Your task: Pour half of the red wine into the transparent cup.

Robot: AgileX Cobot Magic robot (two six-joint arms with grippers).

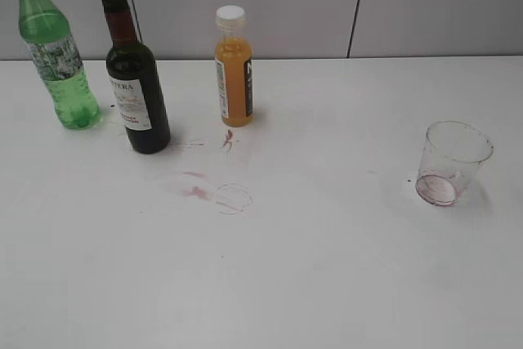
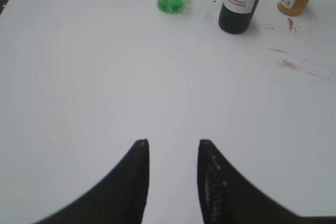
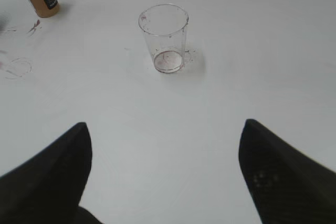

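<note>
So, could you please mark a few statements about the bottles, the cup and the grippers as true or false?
1. The wine bottle stands between the green bottle and the juice bottle. True.
2. The transparent cup is full of wine. False: only reddish stains inside.
3. The right gripper holds the cup. False: it is open, short of it.
4. The left gripper holds nothing. True.
5. The table is spotless. False: red stains near the bottles.

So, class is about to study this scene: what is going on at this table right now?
Nothing is being handled yet. The wine bottle stands upright between the green bottle and the orange juice bottle, with red stains on the table in front. The transparent cup stands apart on the right, empty apart from reddish residue. The left gripper and right gripper are both open, holding nothing.
</note>
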